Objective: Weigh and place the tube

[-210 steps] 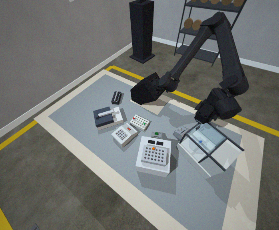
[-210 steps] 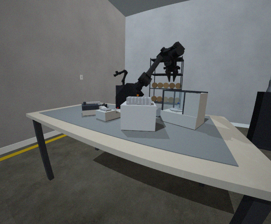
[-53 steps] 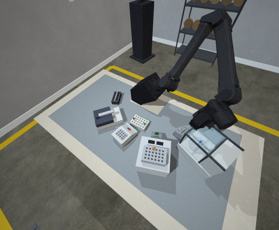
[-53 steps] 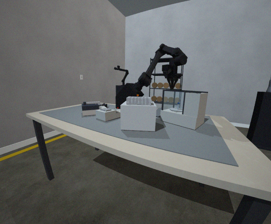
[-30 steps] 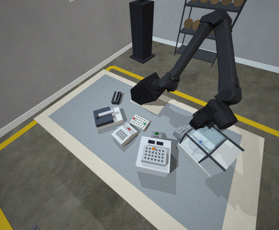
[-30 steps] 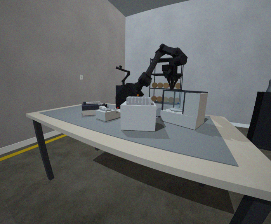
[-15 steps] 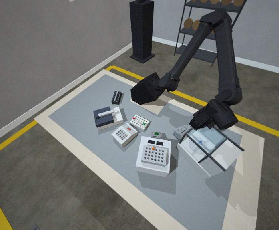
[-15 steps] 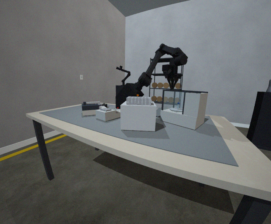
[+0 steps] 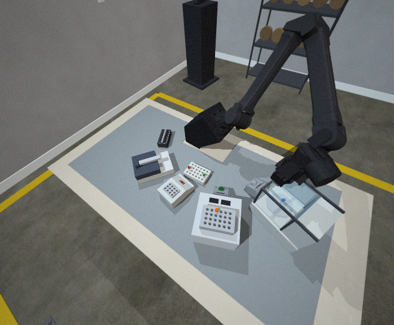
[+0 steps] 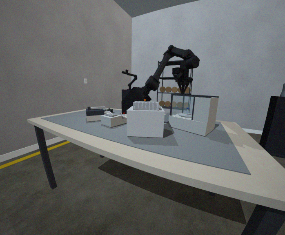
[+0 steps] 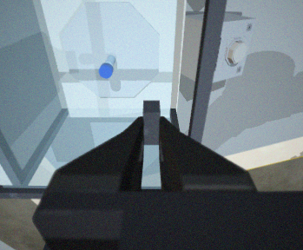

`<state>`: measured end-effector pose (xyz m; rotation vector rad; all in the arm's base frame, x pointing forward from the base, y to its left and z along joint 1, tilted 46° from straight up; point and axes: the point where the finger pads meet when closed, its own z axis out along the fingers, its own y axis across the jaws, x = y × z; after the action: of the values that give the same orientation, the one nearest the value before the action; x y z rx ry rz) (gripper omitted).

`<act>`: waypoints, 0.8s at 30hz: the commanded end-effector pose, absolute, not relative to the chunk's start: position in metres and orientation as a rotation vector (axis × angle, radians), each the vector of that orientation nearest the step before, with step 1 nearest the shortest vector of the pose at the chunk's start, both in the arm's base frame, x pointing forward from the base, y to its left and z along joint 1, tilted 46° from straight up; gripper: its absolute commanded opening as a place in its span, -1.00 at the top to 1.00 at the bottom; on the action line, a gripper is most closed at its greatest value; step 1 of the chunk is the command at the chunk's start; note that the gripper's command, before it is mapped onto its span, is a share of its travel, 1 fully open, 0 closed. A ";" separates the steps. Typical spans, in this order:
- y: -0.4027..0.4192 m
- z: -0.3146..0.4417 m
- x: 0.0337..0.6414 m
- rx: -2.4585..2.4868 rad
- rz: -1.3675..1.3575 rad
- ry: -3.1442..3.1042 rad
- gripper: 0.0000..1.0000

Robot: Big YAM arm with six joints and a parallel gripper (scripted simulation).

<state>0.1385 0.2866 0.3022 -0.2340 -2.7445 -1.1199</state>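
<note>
Tube A (image 9: 283,200) (image 10: 187,109) (image 11: 106,70), with a blue cap, stands upright on the round pan (image 11: 128,39) inside the balance's glass box (image 9: 297,223) (image 10: 205,111). My gripper (image 9: 276,178) (image 10: 183,92) (image 11: 151,125) points down over the top of the box near its front edge. It is shut on the small dark handle (image 11: 151,114) of the sliding top pane. The white PRINT key (image 11: 233,53) sits on the sloping front, just right of the front frame bar (image 11: 203,69). The dry block DB (image 9: 174,189) stands further along the mat.
The mixer (image 9: 218,220) (image 10: 145,121), a big white box holding an orange-capped tube (image 9: 217,209), stands next to the balance. The rack RK (image 9: 197,172) holds red- and green-capped tubes. A dark-lidded spectrophotometer (image 9: 149,165) and a small black block (image 9: 164,137) stand beyond it.
</note>
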 end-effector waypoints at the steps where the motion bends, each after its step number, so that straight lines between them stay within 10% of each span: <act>1: 0.302 0.329 0.145 -0.217 -1.185 -2.745 0.88; 24: 0.315 0.342 0.149 -0.217 -1.186 -2.743 0.88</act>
<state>0.1427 0.3007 0.3160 -0.2347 -2.7445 -1.1173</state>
